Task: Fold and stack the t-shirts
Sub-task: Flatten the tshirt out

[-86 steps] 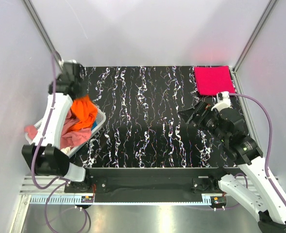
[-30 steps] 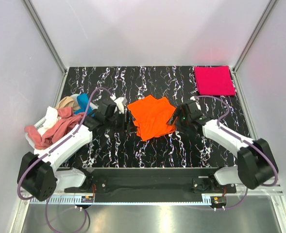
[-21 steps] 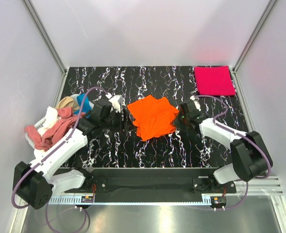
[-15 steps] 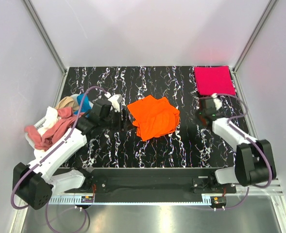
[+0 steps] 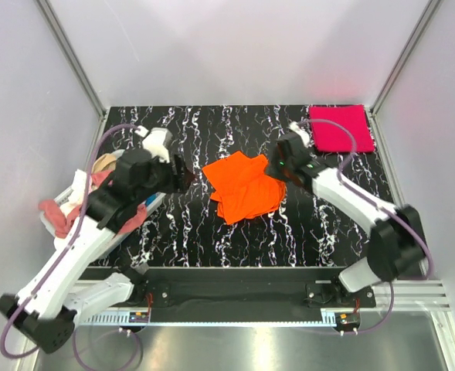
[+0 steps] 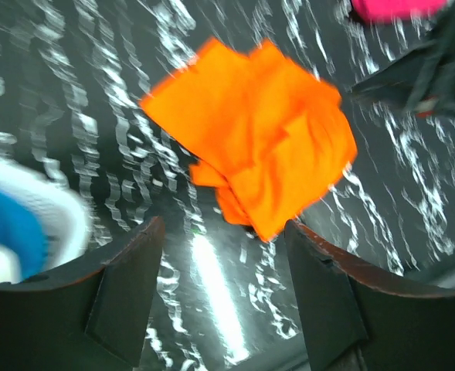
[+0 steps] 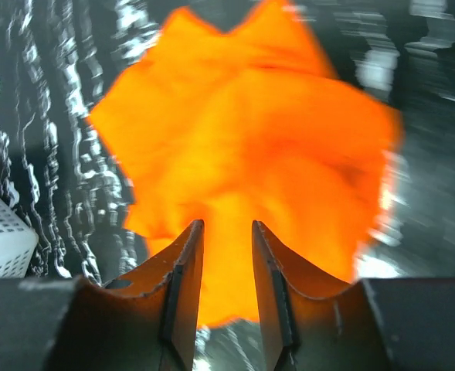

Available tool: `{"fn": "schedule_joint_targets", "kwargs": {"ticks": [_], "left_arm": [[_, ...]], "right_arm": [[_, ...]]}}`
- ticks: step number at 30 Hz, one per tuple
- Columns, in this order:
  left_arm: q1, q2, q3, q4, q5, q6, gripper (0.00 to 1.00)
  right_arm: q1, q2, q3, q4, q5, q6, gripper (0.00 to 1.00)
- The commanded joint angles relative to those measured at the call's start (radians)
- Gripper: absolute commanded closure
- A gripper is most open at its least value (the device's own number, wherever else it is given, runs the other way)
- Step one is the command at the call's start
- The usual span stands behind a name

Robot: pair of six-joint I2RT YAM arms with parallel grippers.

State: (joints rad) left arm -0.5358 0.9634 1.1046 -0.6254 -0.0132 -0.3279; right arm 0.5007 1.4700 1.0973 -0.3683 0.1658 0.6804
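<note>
A bright orange t-shirt (image 5: 242,185) lies loosely folded in the middle of the table, seen also in the left wrist view (image 6: 250,131) and the right wrist view (image 7: 242,131). A crimson-pink t-shirt (image 5: 341,127) lies folded flat at the back right corner. My left gripper (image 5: 177,174) hovers left of the orange shirt, open and empty (image 6: 223,224). My right gripper (image 5: 277,166) hangs over the orange shirt's right edge, its jaws narrowly apart with nothing between them (image 7: 225,226). More t-shirts, dusty rose (image 5: 53,212) and tan (image 5: 103,162), are heaped at the left.
The white basket (image 5: 156,199) sits at the left table edge, mostly hidden under my left arm; its rim (image 6: 57,220) and a blue shirt (image 6: 3,232) show in the left wrist view. Grey walls enclose the table on three sides.
My left arm has risen and drawn back from the orange shirt. My right gripper went out to the right, then came back over the shirt's right edge. The orange shirt has moved from the basket to the middle of the table.
</note>
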Motion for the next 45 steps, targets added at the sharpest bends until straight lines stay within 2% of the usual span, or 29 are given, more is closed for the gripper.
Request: {"fn": "schedule_joint_targets", "kwargs": {"ticks": [1, 3, 6, 10, 13, 18, 22, 23, 27, 30, 32, 36, 45], "left_arm": [[0.005, -0.147, -0.080, 0.061, -0.172, 0.047, 0.31], [0.007, -0.227, -0.151, 0.085, -0.188, 0.056, 0.31], [0.005, -0.302, -0.204, 0.108, -0.258, 0.052, 0.30], [0.005, -0.341, -0.210, 0.124, -0.272, 0.058, 0.30], [0.003, -0.344, -0.215, 0.124, -0.287, 0.069, 0.29], [0.003, -0.338, -0.210, 0.122, -0.295, 0.076, 0.28], [0.003, -0.334, -0.212, 0.121, -0.289, 0.073, 0.28], [0.003, -0.336, -0.212, 0.121, -0.288, 0.072, 0.28], [0.004, -0.338, -0.210, 0.122, -0.297, 0.064, 0.28], [0.005, -0.334, -0.209, 0.121, -0.309, 0.064, 0.28], [0.007, -0.338, -0.212, 0.118, -0.312, 0.064, 0.28], [0.005, -0.345, -0.215, 0.118, -0.326, 0.067, 0.28], [0.005, -0.342, -0.212, 0.118, -0.307, 0.064, 0.28]], "right_arm": [[0.091, 0.195, 0.160, 0.054, 0.035, -0.034, 0.61], [0.133, 0.292, 0.295, 0.062, 0.032, -0.076, 0.61], [0.154, 0.519, 0.465, 0.063, -0.011, -0.108, 0.62], [0.176, 0.639, 0.547, 0.052, -0.051, -0.130, 0.64], [0.182, 0.645, 0.497, 0.020, -0.031, -0.154, 0.64], [0.182, 0.557, 0.285, -0.050, 0.004, -0.226, 0.64], [0.180, 0.420, 0.162, -0.170, 0.229, -0.260, 0.63], [0.180, 0.396, 0.138, -0.182, 0.247, -0.280, 0.62], [0.185, 0.284, 0.168, -0.207, 0.196, -0.294, 0.61], [0.211, 0.274, 0.223, -0.156, 0.114, -0.297, 0.60], [0.225, 0.292, 0.258, -0.130, 0.063, -0.294, 0.59], [0.252, 0.404, 0.308, -0.124, 0.073, -0.268, 0.56], [0.262, 0.555, 0.369, -0.035, 0.069, -0.251, 0.60]]}}
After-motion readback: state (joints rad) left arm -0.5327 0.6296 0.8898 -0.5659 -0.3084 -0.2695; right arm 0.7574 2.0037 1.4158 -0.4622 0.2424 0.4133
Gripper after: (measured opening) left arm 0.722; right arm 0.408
